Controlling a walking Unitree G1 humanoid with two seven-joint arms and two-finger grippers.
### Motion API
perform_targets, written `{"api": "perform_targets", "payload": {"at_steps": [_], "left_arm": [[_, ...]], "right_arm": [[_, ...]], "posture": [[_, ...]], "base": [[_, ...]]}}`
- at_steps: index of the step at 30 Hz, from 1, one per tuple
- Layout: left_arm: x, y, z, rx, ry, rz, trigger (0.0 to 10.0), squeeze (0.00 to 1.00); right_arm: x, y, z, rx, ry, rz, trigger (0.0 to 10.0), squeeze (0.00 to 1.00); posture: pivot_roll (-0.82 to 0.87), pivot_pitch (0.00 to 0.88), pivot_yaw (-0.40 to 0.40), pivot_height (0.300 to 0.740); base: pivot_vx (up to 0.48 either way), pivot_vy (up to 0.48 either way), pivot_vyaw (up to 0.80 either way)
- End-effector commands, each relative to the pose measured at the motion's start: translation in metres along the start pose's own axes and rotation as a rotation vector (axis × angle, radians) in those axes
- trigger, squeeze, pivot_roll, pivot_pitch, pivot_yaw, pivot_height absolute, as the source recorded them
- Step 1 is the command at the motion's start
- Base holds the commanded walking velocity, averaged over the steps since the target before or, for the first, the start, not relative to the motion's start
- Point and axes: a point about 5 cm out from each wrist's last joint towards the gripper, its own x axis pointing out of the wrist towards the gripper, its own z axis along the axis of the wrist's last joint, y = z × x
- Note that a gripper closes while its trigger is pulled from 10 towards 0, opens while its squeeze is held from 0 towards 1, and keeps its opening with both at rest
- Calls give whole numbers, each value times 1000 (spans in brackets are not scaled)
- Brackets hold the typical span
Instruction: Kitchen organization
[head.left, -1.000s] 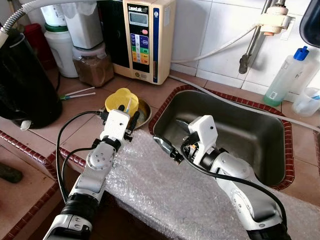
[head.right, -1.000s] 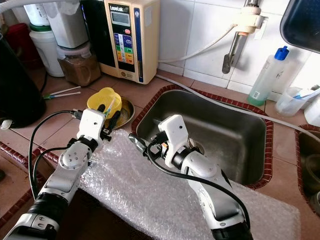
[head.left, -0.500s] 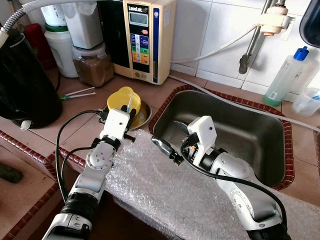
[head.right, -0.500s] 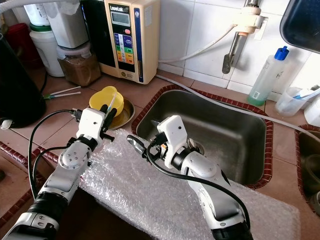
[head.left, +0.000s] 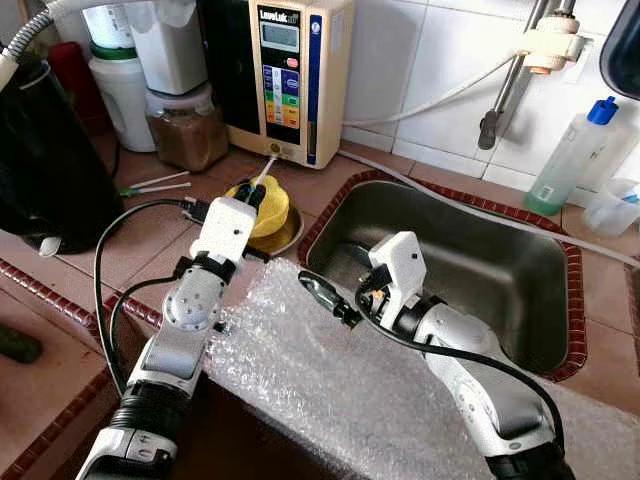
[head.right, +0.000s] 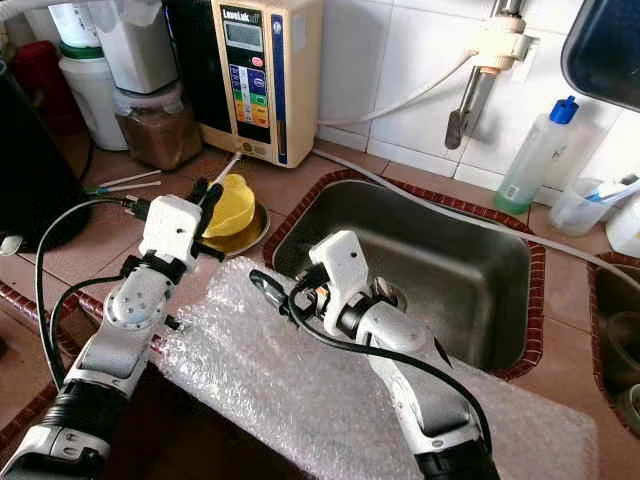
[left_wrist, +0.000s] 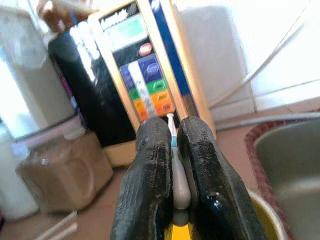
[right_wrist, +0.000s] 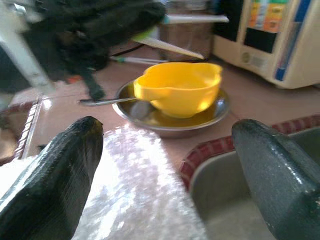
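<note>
While left tool pinches toothbrush before "LeveLuk" unit, right tool gapes wide.

Two silver-jointed arms with white wrist housings (black cables looping alongside) end in long black fingers.

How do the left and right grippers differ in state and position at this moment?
The left gripper has its jaws shut on a thin white utensil; the right gripper has its jaws wide open, holding nothing. The left gripper sits above the yellow bowl on the counter; the right gripper hangs over the bubble wrap at the sink's left edge. Both have two black fingers on silver arms.
</note>
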Motion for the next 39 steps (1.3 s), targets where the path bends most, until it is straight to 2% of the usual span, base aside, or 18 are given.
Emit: {"api": "perform_targets", "payload": {"at_steps": [1,4,5,6,7,8,11,15,17,21,22,26,34,36,37,39], "left_arm": [[8,0,19,16,-90,-41,0,0],[12,-7,30,53,-148,-103,0,0],[11,-10,31,65,-161,-118,0,0],[10,-14,32,66,-176,-140,0,0],[10,-17,32,65,-185,-155,0,0],[9,-22,32,72,-191,-180,0,0],[7,-44,42,113,-262,-280,0,0],[8,-56,46,118,-289,-328,0,0],[8,-72,48,141,-325,-402,0,0],[11,-81,48,166,-353,-449,0,0],[13,-82,47,174,-356,-455,0,0],[17,-78,47,187,-354,-435,0,0],[16,-64,36,220,-317,-370,0,0],[13,-63,31,234,-310,-372,0,0],[13,-63,31,234,-310,-372,0,0],[10,-66,28,233,-307,-382,0,0]], "right_arm": [[2,-6,4,-13,-16,-34,10000,690],[4,-13,6,-15,-27,-68,10000,678],[4,-15,6,-17,-30,-80,10000,631],[4,-19,8,-21,-36,-100,10000,145],[4,-22,9,-23,-39,-113,10000,145],[4,-28,10,-24,-46,-147,10000,0],[1,-54,22,4,-98,-285,10000,0],[-2,-66,29,26,-126,-343,10000,0],[-4,-82,39,23,-143,-415,10000,0],[-8,-91,47,14,-139,-444,10000,0],[-11,-94,47,53,-133,-453,10000,0],[-17,-96,44,109,-108,-437,10000,0],[-38,-108,25,173,-8,-426,10000,0],[-41,-110,24,287,-22,-409,10000,0],[-41,-110,24,287,-22,-409,10000,0],[-41,-111,27,377,-58,-410,10000,0]], "posture": [[40,0,-15,740],[46,0,-14,740],[47,0,-15,740],[48,0,-16,740],[48,0,-16,740],[48,0,-17,740],[46,0,-18,740],[46,0,-18,740],[32,0,-17,740],[20,0,-7,740],[6,0,4,740],[-1,0,11,740],[4,0,0,740],[6,0,-5,740],[6,0,-5,740],[7,0,-7,740]], "base": [[0,0,0],[0,0,0],[0,0,0],[0,0,0],[0,0,0],[0,0,0],[0,0,0],[0,0,0],[0,0,0],[0,0,0],[0,0,0],[0,0,0],[0,0,0],[0,0,0],[0,0,0],[0,0,0]]}}
